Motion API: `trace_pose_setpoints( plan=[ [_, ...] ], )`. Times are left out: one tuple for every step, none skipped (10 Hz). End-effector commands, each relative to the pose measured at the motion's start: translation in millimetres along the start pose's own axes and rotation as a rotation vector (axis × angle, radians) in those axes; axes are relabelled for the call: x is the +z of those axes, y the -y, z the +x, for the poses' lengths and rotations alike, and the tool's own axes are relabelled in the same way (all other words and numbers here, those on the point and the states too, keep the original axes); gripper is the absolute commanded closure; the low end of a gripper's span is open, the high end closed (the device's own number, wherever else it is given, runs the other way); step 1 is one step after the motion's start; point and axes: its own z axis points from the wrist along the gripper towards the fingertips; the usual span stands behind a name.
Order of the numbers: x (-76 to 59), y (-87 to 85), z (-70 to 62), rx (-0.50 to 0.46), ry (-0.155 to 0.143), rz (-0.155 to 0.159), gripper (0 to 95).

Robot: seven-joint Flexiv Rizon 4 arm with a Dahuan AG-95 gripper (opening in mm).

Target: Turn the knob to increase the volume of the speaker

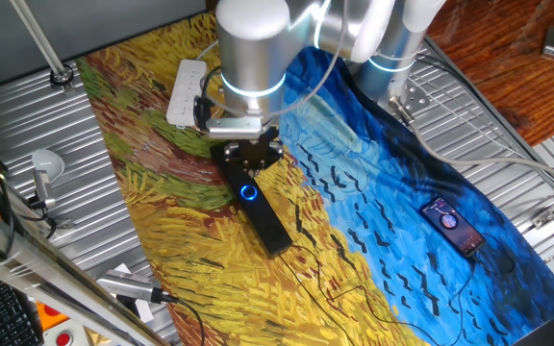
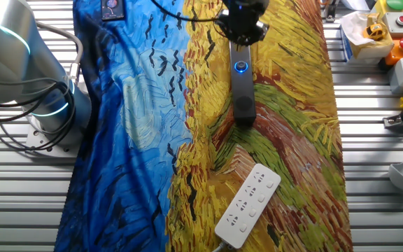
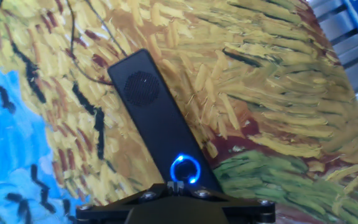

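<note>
The speaker (image 1: 269, 229) is a long black bar lying on the painted cloth; it also shows in the other fixed view (image 2: 243, 98) and the hand view (image 3: 143, 93). The knob (image 1: 249, 191) glows with a blue ring at its middle, also seen in the other fixed view (image 2: 241, 67) and the hand view (image 3: 185, 169). My gripper (image 1: 247, 157) hovers over the speaker just beside the knob, toward one end of the bar. In the hand view the gripper (image 3: 178, 185) has its fingertips together, empty, at the knob's near edge. It also shows in the other fixed view (image 2: 242, 31).
A white power strip (image 1: 186, 91) lies on the cloth beyond the speaker's end, also in the other fixed view (image 2: 247, 205). A small black phone (image 1: 453, 226) with a red-lit screen lies on the blue part. Metal slats and clutter surround the cloth.
</note>
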Motion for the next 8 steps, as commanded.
trace_pose_setpoints(
  plan=[
    [-3.8, 2.3, 6.4, 0.003, -0.001, 0.009, 95.0],
    [-6.2, 6.2, 9.0, 0.009, 0.001, 0.008, 95.0],
    [-6.2, 6.2, 9.0, 0.027, 0.001, 0.005, 95.0],
    [-6.2, 6.2, 9.0, 0.031, 0.010, -0.001, 95.0],
    [-6.2, 6.2, 9.0, 0.032, 0.011, -0.003, 76.0],
    [-6.2, 6.2, 9.0, 0.042, 0.003, -0.004, 57.0],
    [-6.2, 6.2, 9.0, 0.045, -0.003, -0.004, 38.0],
    [-6.2, 6.2, 9.0, 0.050, -0.010, -0.001, 38.0]
  ],
)
